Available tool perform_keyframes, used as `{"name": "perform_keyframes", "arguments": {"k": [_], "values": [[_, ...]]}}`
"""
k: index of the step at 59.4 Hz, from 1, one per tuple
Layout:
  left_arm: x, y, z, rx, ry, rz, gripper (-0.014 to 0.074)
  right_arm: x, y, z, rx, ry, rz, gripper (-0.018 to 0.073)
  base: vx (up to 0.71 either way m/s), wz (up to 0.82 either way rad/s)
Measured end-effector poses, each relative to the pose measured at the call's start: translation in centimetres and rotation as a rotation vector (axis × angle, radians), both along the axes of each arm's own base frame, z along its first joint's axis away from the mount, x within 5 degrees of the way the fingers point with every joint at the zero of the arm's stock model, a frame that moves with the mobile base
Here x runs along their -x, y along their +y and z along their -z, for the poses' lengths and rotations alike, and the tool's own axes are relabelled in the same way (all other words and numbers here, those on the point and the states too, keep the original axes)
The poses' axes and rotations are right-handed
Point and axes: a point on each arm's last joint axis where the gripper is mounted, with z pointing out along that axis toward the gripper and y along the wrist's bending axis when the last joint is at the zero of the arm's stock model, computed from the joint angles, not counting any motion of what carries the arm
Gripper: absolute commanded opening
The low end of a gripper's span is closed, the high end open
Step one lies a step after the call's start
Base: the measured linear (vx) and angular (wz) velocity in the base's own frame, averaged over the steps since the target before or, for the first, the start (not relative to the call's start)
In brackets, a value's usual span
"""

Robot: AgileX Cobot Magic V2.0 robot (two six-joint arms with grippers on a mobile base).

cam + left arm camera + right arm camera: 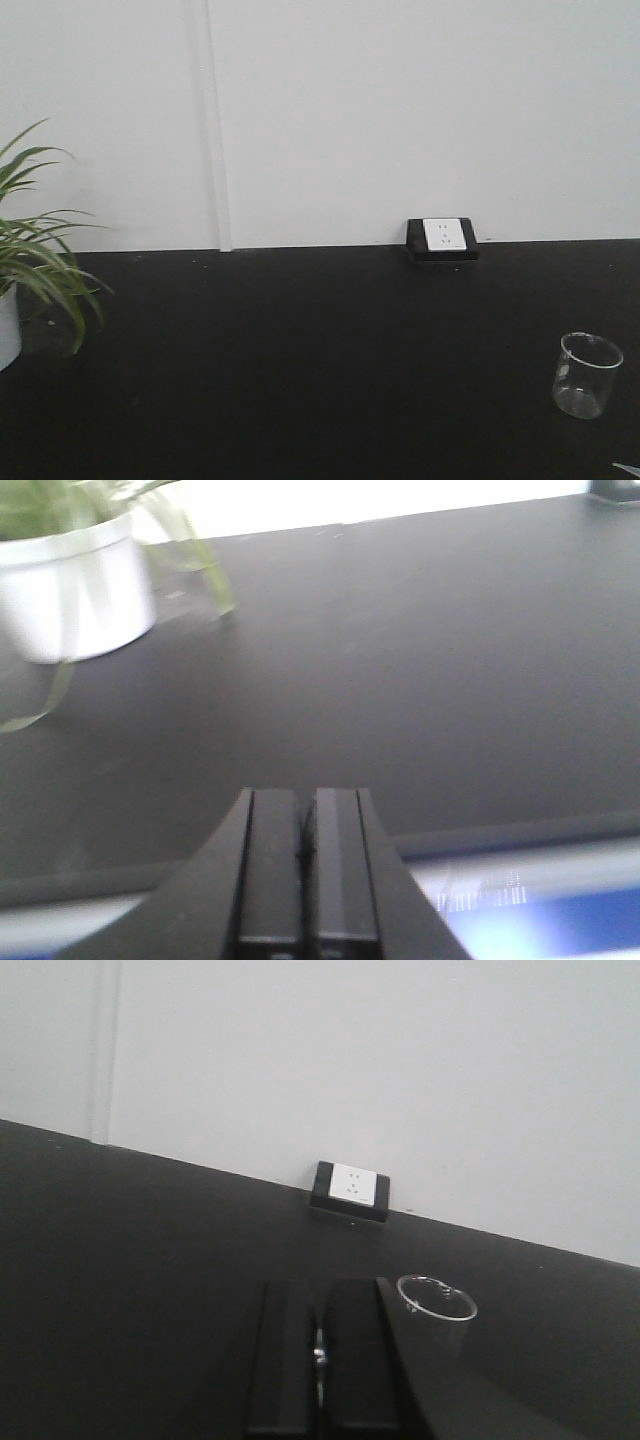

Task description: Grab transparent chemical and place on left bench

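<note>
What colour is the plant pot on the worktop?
The plant pot is plain white, no pattern. It shows best in the left wrist view.

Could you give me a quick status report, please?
Left gripper shut, empty. Right gripper shut; small glint between fingers, unclear. Pale sliver at front view's corner, possibly the pipette. Beaker stands near it. Left bench not in view.

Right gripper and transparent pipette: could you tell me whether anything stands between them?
Nothing visible does. A pale sliver, probably the pipette, shows at the front view's lower right corner; the beaker stands farther back. The right gripper is shut.
</note>
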Motion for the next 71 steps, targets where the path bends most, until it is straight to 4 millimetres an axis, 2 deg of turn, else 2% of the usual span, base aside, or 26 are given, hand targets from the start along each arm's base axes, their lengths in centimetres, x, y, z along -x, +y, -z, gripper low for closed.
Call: {"name": "perform_keyframes", "arguments": {"k": [27, 71], "values": [[0.0, 0.0, 0.0, 0.0, 0.0, 0.0, -0.0003, 0.0, 0.0, 0.0, 0.0, 0.0, 0.0, -0.0003, -0.3, 0.47], [0.0, 0.0, 0.0, 0.0, 0.0, 0.0, -0.0003, 0.0, 0.0, 0.0, 0.0, 0.0, 0.0, -0.0003, -0.2, 0.79]]}}
